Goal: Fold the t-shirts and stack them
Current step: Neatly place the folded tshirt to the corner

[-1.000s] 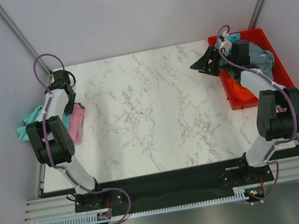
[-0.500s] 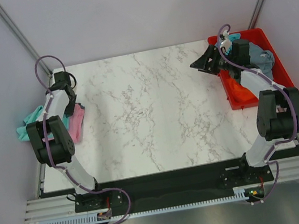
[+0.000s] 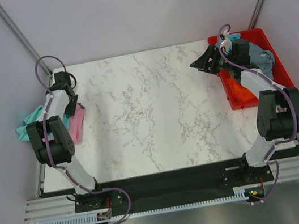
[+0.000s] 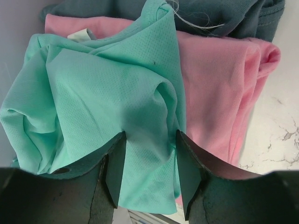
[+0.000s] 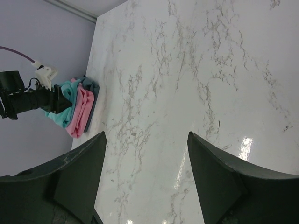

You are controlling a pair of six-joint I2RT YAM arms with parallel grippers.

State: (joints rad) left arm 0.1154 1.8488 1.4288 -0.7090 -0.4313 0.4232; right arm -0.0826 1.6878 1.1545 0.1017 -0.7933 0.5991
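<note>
A teal-green t-shirt [image 4: 93,93] lies crumpled on a folded pink t-shirt [image 4: 219,88], with a grey-blue t-shirt [image 4: 224,14] beneath, at the table's left edge. In the top view the teal [image 3: 30,120] hangs over that edge beside the pink [image 3: 77,121]. My left gripper [image 4: 148,140] hangs just over the teal cloth with its jaws apart, cloth showing between them; it also shows in the top view [image 3: 71,105]. My right gripper [image 5: 147,140] is wide open and empty above bare marble, left of the red tray [image 3: 199,64]. The tray holds a light blue t-shirt [image 3: 264,59] and an orange t-shirt [image 3: 242,92].
The red plastic tray [image 3: 287,74] stands at the table's far right corner, under the right arm. The marble table [image 3: 149,112] spans between the arms. The shirt stack [image 5: 77,107] and the left arm [image 5: 28,100] show far off in the right wrist view.
</note>
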